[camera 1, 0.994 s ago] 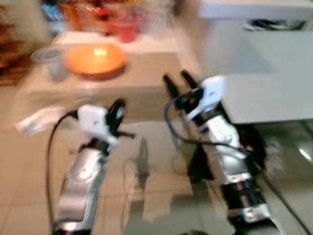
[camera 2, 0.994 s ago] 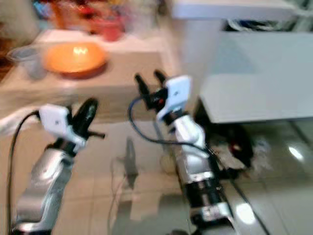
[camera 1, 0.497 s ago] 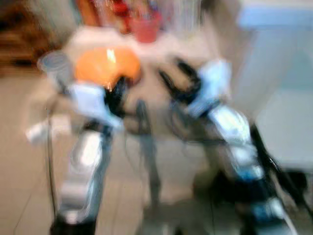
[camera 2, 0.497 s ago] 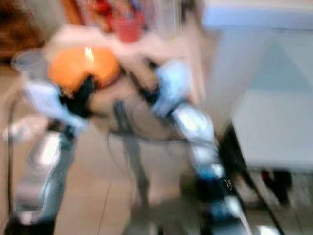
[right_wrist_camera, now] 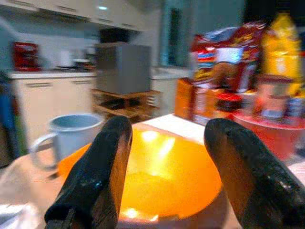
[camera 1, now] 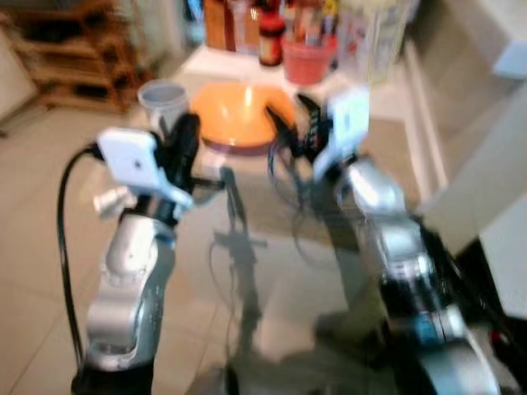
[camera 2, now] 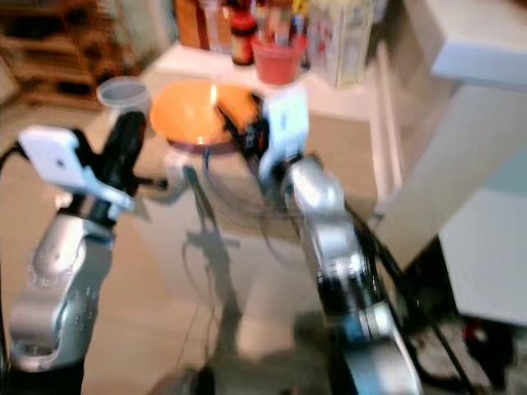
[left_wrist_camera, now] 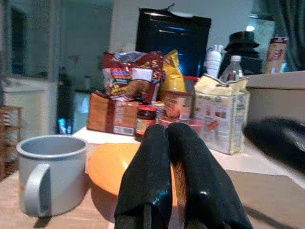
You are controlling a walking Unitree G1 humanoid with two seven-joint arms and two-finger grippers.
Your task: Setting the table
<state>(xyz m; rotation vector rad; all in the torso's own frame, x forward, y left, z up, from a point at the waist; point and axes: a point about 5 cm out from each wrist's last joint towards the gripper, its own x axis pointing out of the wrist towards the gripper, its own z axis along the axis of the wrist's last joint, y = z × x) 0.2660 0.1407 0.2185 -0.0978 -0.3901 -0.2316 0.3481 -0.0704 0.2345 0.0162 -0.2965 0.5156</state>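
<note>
An orange bowl sits on a low table, with a grey mug just to its left. My right gripper is held out at the bowl's near right rim, open. In the right wrist view the bowl lies between its spread fingers, and the mug stands off to one side. My left gripper is shut and empty, raised in front of the mug. In the left wrist view its fingertips are pressed together, pointing past the bowl's right side.
A red cup, jars and food packets crowd the table's back edge. A carton stands beside them. A wooden shelf stands at the far left, and a white counter rises on the right. A tiled floor lies below.
The whole view has swung and closed in on the table, with heavy blur between. Both grippers are now up by the bowl and mug. Their finger states look unchanged.
</note>
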